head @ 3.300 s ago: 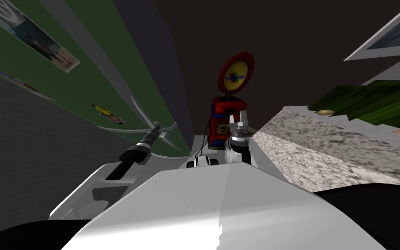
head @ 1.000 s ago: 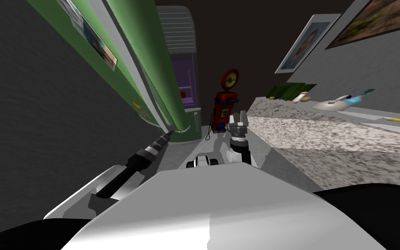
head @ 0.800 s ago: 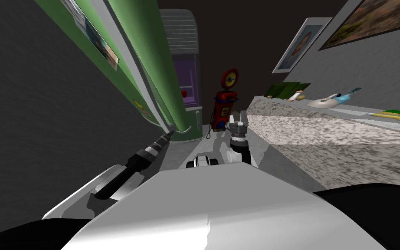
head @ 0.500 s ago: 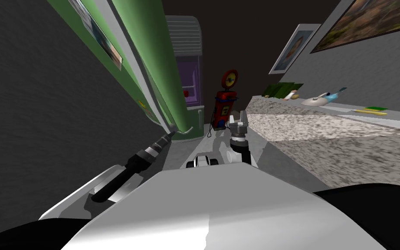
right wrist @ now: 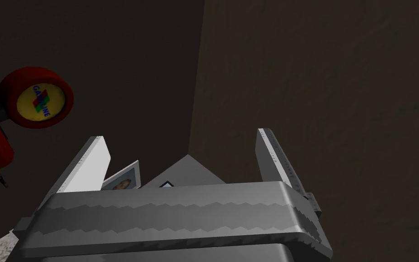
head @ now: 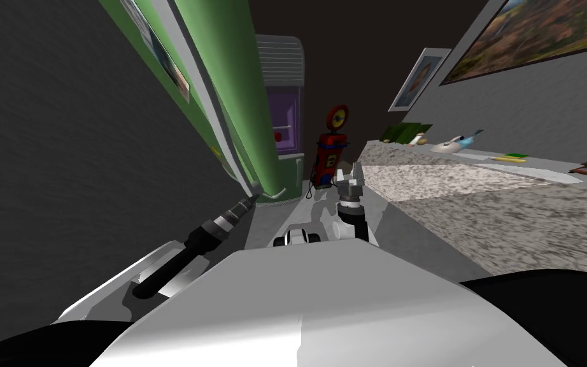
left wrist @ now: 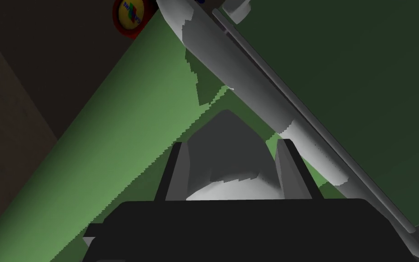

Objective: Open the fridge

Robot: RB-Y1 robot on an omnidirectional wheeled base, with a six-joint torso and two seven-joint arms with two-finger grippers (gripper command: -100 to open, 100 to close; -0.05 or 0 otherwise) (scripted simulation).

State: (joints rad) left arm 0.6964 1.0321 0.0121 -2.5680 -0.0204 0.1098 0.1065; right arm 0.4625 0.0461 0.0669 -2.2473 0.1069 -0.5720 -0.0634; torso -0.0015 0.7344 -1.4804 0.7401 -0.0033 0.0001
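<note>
Left wrist view: left tool (left wrist: 232,143) clenched on grey end piece of fridge handle (left wrist: 249,86), fingers (left wrist: 177,173) pressing its sides; handle bar runs off slantwise ahead of tool; green fridge door (left wrist: 113,150) directly behind handle, just beyond fingertips. Head view: left arm stretched fwd & to the left, tool at bottom end of handle; green door rises above & beyond it, w/ a photo (head: 171,70) on its face; right tool (head: 351,173) upright nr middle, released, fingers spread wide; red gas-pump ornament (head: 329,153) just beyond right tool, slightly to its left; speckled tabletop (head: 477,197) to right of right tool; grey & purple cabinet (head: 282,95) beyond left tool, next to door edge.
</note>
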